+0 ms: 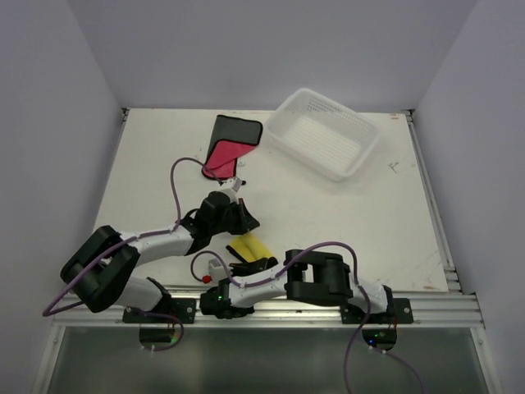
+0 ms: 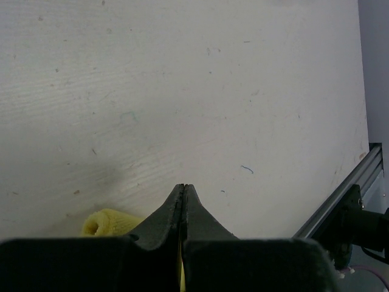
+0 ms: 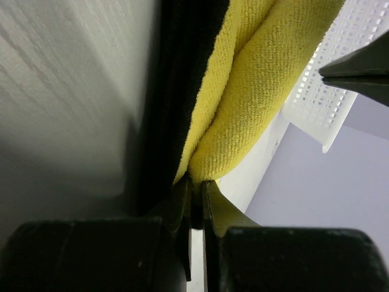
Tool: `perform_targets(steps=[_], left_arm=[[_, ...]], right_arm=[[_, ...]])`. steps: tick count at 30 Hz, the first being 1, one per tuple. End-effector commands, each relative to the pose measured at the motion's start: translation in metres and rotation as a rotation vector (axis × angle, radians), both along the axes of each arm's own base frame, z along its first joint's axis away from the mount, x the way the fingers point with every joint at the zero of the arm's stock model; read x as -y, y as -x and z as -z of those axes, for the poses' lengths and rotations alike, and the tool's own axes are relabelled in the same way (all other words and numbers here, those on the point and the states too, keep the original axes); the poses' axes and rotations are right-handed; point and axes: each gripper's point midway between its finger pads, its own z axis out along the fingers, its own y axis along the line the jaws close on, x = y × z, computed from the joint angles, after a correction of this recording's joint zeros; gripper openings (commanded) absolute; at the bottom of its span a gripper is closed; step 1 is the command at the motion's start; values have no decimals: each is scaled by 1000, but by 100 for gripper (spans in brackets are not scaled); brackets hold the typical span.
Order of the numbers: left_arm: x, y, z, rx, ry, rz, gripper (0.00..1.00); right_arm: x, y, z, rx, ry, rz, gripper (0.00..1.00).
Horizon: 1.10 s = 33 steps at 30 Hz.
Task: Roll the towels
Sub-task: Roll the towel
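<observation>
At the tips of the right jaws, which pinch its edge, the partly rolled yellow towel (image 1: 250, 245) lies on the tabletop (image 1: 344, 222) beside the closed left jaws, and finishing the roll likely needs steady turning.

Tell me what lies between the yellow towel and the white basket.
The left gripper and bare table separate the yellow towel from the white basket, shown clearly in the top external view.

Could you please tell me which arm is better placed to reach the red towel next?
Probably left: the left fingers lie nearer the red towel, while the right fingers are pinching the yellow towel.
</observation>
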Motion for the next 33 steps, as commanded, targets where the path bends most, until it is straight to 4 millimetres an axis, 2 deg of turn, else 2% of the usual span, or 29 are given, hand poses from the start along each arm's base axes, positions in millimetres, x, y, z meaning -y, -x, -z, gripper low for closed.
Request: perform_targets(steps=[1,7,11,14,16,19,20,23,24,26,27,33], left_arm=[[2,8,13,-25,8,23,0],[-8,25,40,-93,-4,12,0],[-19,41,70,-158,-34,-21,0],[-25,47,84,-191,-45,-45,0],[-28,47,89,-198,-58,-61,0],[-29,45,89,-196,-64,-71,0],[-30,44,89,-197,-67,-75,0],[-30,42,89,-198,-77,-82,0],[-31,41,90,-196,-81,-82,0],[-30,40,90,-196,-88,-87,0],[-31,39,91,-198,-90,-88,0],[-30,37,92,-193,-99,-88,0]], right_arm=[[-11,19,31,-122,-75,31,0],[-11,20,33,-131,-69,29,0],[-12,20,29,-132,-92,28,1],[-11,19,23,-130,-124,33,5],[-11,19,17,-123,-157,39,12],[-14,17,-4,-102,-242,43,24],[-17,17,-18,-95,-298,43,31],[-14,16,-34,-90,-374,47,39],[-10,16,-46,-91,-411,47,41],[-10,18,-54,-105,-466,45,42],[-9,18,-68,-110,-523,47,44],[3,28,-85,-191,-661,48,51]])
